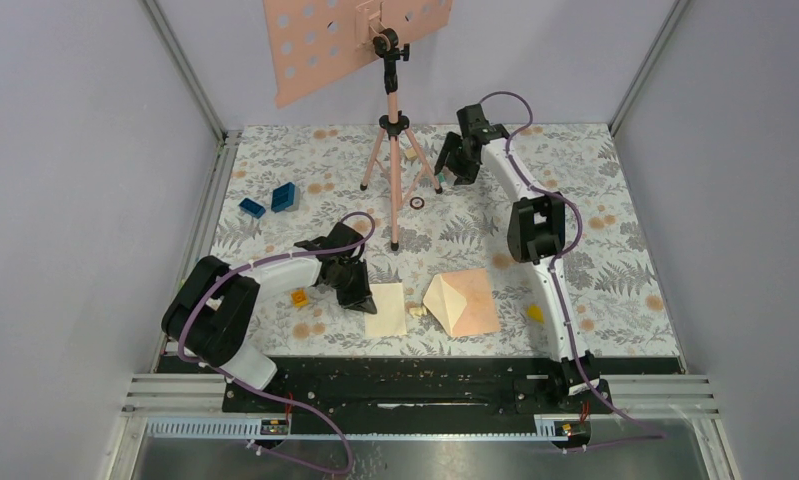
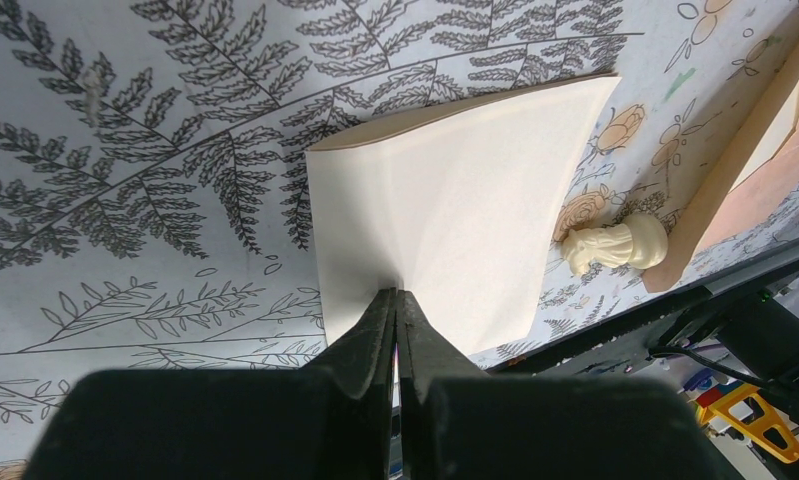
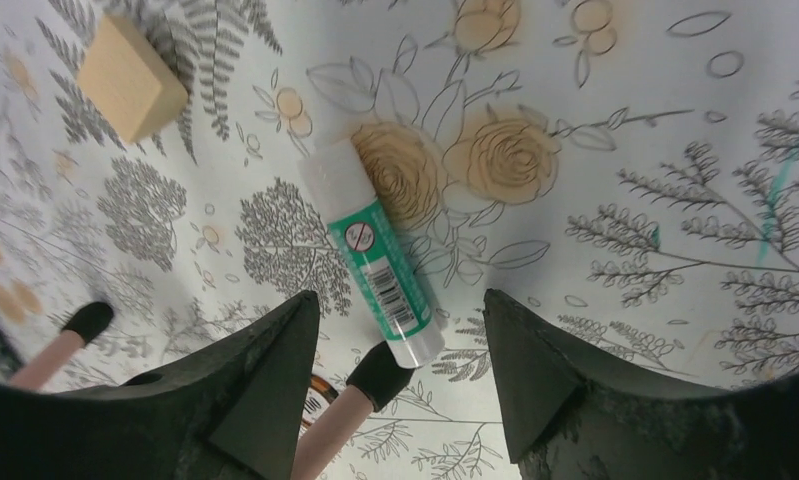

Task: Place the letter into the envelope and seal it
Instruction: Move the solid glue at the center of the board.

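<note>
The letter (image 1: 387, 309) shows its plain cream back and lies on the floral table, just left of the peach envelope (image 1: 463, 302). My left gripper (image 1: 363, 293) is shut on the letter's left edge. In the left wrist view the letter (image 2: 455, 210) bows upward from the closed fingertips of the left gripper (image 2: 397, 296), and the envelope (image 2: 745, 165) sits at the far right. My right gripper (image 1: 447, 165) is far back by the tripod. It stands open there (image 3: 400, 298), its fingers either side of a green-and-white glue stick (image 3: 375, 260) lying on the table.
A pink tripod (image 1: 390, 150) carries a perforated pink plate (image 1: 345, 40); one of its feet (image 3: 380, 375) touches the glue stick's end. A small cream figure (image 2: 615, 245) lies between letter and envelope. Blue blocks (image 1: 275, 200), a wooden block (image 3: 130, 85) and a black ring (image 1: 417, 202) lie around.
</note>
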Robot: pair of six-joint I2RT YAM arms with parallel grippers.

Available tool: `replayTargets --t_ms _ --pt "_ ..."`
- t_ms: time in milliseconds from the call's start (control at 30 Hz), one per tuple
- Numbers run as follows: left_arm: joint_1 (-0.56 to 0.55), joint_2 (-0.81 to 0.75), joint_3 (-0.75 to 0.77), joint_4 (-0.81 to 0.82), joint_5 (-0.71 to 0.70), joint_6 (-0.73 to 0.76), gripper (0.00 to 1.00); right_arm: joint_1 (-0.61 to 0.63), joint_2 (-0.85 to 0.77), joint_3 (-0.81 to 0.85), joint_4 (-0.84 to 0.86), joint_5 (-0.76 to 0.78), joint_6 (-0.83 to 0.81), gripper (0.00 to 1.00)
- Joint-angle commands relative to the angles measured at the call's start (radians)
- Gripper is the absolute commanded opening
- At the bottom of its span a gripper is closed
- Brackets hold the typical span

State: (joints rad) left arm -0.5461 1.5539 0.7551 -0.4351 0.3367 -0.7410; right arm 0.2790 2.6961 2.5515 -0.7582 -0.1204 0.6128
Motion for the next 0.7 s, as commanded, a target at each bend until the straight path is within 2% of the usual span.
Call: replayTargets --t_ms 0,100,167,333,567,667 --pt "0.003 -0.012 0.004 0.025 0.014 0.008 0.00 0.019 -0.012 0.043 -0.103 0.069 -0.118 0.69" --pt "0.003 -0.006 0.008 0.027 0.018 0.011 0.00 0.024 -0.001 0.055 -0.129 0.075 -0.141 0.65" --pt "0.003 -0.004 0.008 0.028 0.021 0.011 0.00 0.026 0.007 0.063 -0.148 0.101 -0.154 0.56" --pt "0.004 -0.004 0.009 0.032 0.025 0.011 0.00 0.027 0.001 0.066 -0.171 0.150 -0.182 0.47" --pt "0.003 -0.004 0.011 0.033 0.027 0.009 0.00 0.026 0.002 0.063 -0.172 0.134 -0.202 0.44" --pt "0.003 -0.004 0.007 0.033 0.027 0.009 0.00 0.026 -0.007 0.054 -0.169 0.131 -0.222 0.51"
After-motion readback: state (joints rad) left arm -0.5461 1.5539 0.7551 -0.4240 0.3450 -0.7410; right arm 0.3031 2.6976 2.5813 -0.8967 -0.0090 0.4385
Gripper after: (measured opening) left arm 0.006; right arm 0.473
